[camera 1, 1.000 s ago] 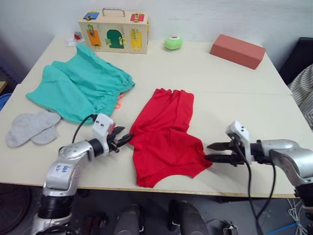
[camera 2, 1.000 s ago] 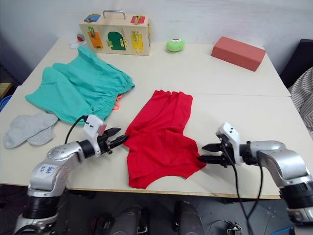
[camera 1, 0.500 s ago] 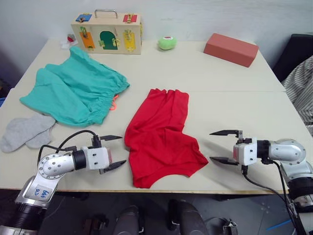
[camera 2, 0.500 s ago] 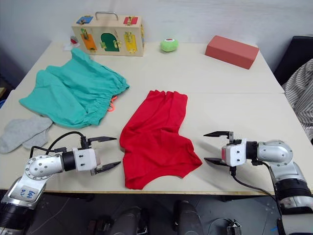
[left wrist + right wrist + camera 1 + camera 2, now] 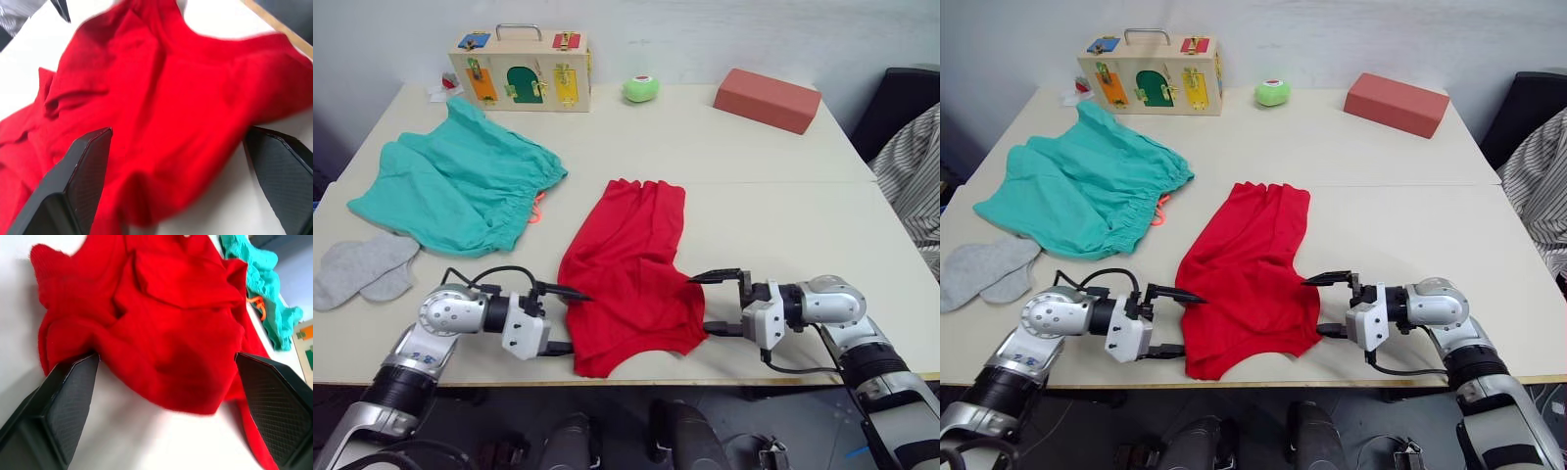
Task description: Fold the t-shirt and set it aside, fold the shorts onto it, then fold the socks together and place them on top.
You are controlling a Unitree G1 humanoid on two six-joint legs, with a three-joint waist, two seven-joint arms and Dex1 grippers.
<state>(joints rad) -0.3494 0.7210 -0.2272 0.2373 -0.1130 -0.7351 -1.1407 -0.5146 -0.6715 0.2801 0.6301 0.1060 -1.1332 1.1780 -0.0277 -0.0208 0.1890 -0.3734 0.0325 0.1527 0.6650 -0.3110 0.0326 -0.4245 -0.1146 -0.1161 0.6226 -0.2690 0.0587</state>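
— Where's the shirt?

— I see the t-shirt (image 5: 631, 269) crumpled near the middle of the table (image 5: 773, 206), closer to the front edge. From it, the shorts (image 5: 460, 186) lie spread out at about ten o'clock, and the socks (image 5: 362, 271) sit side by side at nine o'clock, by the left edge.

— And my grippers?

— The left gripper (image 5: 560, 319) is spread wide at the shirt's seven-o'clock corner, one finger over the cloth, the other low beside the hem. The right gripper (image 5: 717, 303) is just as wide at the four-o'clock corner, straddling the bulge of fabric there. I can't quite tell whether either one touches the cloth.

— Anything else on the table?

— A wooden latch box (image 5: 521, 69), a green ball (image 5: 641, 89) and a red block (image 5: 767, 100) along the far edge, around twelve o'clock.
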